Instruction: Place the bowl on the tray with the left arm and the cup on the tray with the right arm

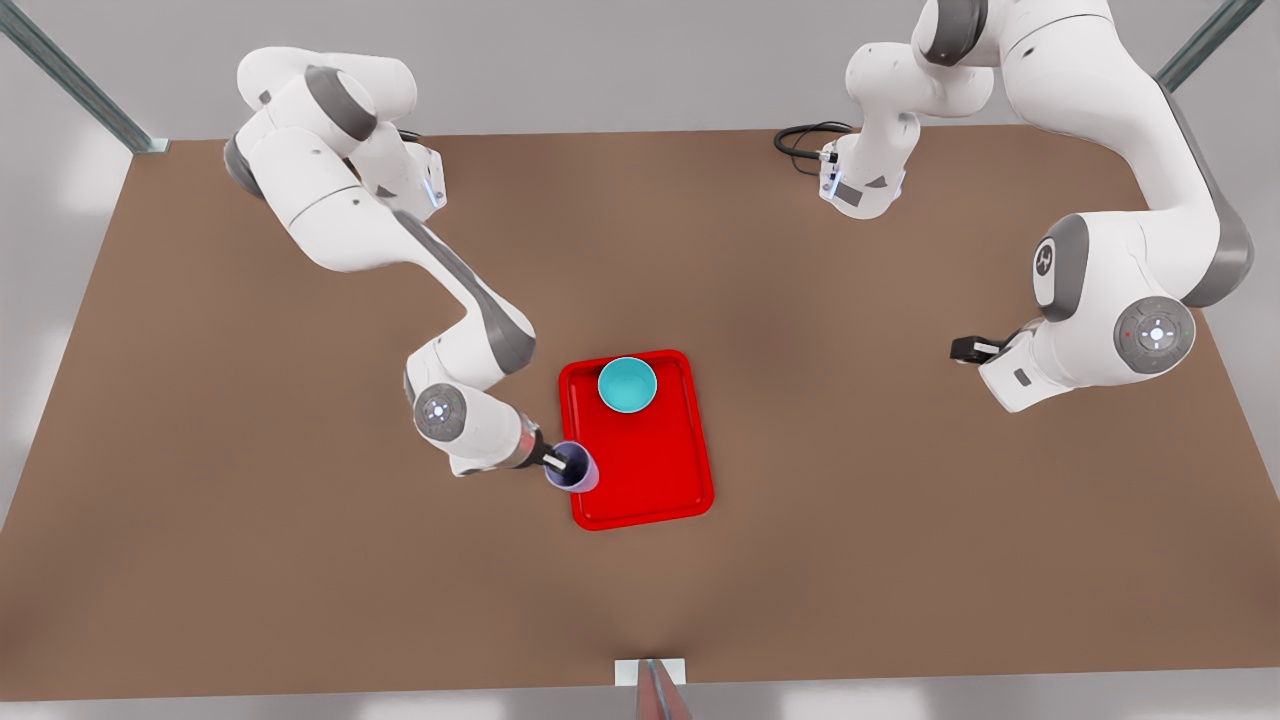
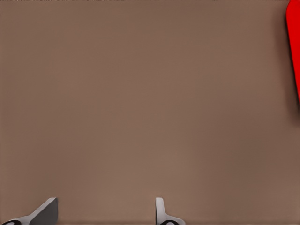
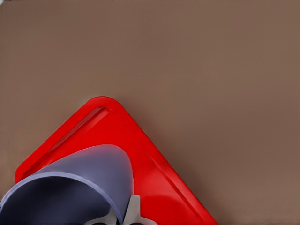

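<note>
The red tray (image 1: 650,470) lies mid-table with the turquoise bowl (image 1: 627,385) upright on its far end. On the front view's left, my right gripper (image 1: 560,462) is shut on the rim of the lavender cup (image 1: 577,470), at the tray's left edge. The right wrist view has the cup (image 3: 89,180) over a corner of the tray (image 3: 154,159), with my right gripper (image 3: 119,216) pinching its wall. I cannot tell whether the cup touches the tray. My left gripper (image 1: 968,348) waits open on the front view's right, its fingers (image 2: 44,213) apart over bare table beside the tray's edge (image 2: 294,47).
A black cable (image 1: 805,140) loops on the table at the back, by the left arm's base. Metal frame posts (image 1: 80,80) stand at the far corners. Brown table (image 1: 300,560) stretches wide around the tray.
</note>
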